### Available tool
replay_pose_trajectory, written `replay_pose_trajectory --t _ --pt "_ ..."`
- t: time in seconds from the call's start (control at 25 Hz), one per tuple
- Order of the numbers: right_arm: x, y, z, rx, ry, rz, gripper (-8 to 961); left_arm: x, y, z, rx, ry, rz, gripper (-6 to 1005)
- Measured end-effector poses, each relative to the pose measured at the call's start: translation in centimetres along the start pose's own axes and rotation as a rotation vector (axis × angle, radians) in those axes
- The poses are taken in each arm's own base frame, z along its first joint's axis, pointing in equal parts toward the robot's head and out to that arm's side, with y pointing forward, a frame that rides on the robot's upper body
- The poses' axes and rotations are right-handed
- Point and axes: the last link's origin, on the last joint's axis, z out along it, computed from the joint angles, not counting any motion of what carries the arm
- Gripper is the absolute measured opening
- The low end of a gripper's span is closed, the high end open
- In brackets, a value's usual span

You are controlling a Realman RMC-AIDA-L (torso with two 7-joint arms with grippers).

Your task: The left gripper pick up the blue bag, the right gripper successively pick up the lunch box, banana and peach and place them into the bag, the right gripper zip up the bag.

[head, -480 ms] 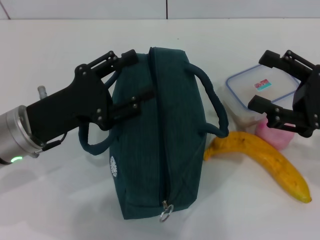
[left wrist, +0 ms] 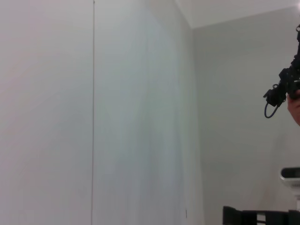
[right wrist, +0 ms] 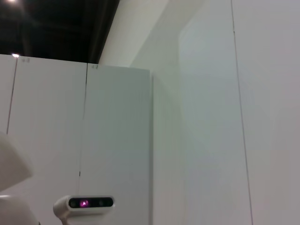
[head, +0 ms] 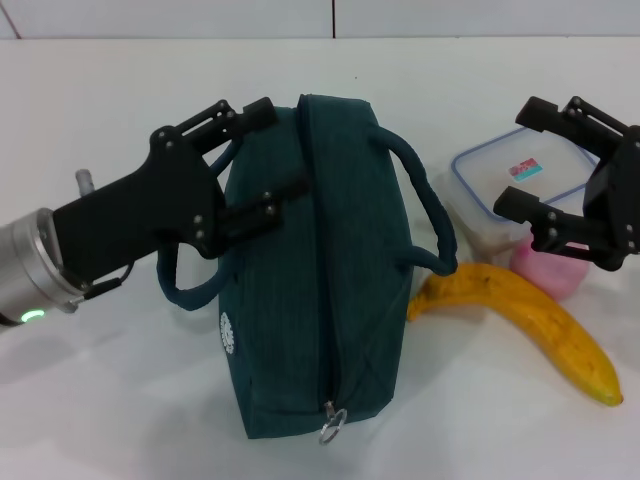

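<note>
Head view alone shows left gripper (head: 268,158) fingers spread at blue bag (head: 315,270), right gripper (head: 515,155) open.

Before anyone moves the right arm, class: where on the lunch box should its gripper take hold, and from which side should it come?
Grip the lunch box across its rounded walls just below the blue-rimmed lid, coming down from above. It sits flat and lid-up; the peach and banana crowd its near side, probably blocking a sideways approach. The right gripper hovers open over it.
</note>
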Motion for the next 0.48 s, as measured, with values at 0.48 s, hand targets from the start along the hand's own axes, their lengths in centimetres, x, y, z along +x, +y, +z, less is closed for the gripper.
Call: replay_pose_trajectory --t 0.48 --pt "-0.5 -0.5 -0.2 0.014 -0.007 -0.021 857 6.3 -6.9 -0.5 -0.071 -0.163 -0.369 728"
